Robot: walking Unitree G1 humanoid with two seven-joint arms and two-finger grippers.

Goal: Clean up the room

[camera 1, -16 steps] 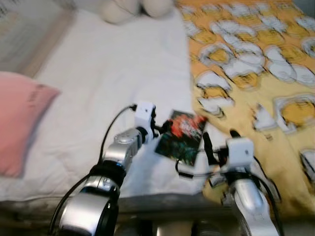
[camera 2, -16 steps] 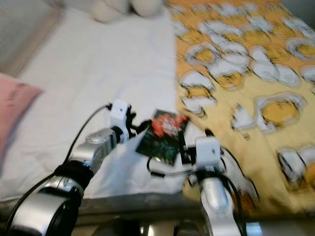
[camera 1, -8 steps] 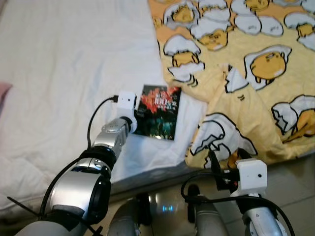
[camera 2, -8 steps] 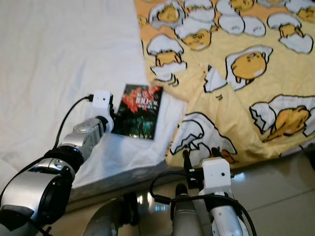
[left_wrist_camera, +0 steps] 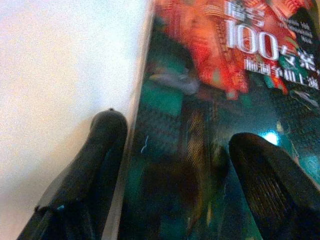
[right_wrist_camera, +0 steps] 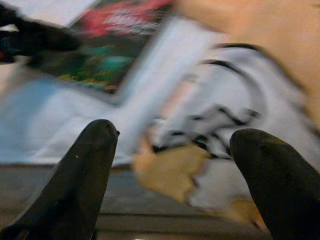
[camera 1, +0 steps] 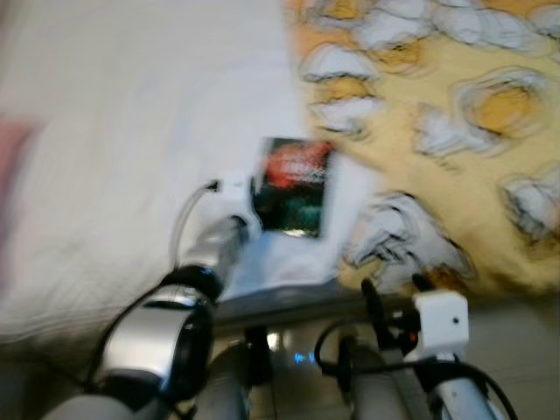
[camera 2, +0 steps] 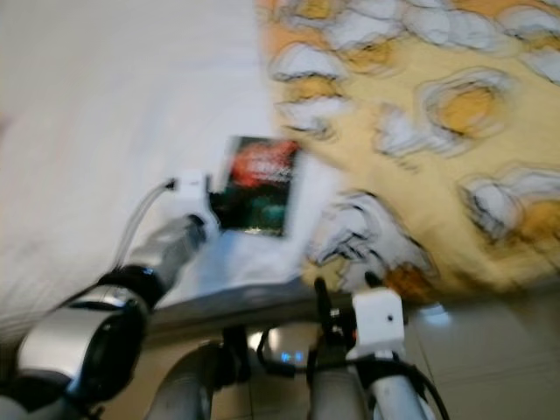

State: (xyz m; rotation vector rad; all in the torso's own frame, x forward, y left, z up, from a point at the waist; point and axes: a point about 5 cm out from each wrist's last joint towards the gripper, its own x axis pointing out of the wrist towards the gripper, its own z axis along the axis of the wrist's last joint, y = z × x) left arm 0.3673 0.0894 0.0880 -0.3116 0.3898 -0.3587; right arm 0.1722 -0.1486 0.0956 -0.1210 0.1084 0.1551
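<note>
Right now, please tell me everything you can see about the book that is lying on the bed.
The book is thin, with a glossy dark cover printed in red and teal, and white characters with the number 100 readable in the left wrist view. It lies flat and closed on the white sheet, near the bed's front edge, beside the yellow egg-pattern blanket. The left gripper is open at its left edge, one finger over the cover, one beside it on the sheet.
</note>
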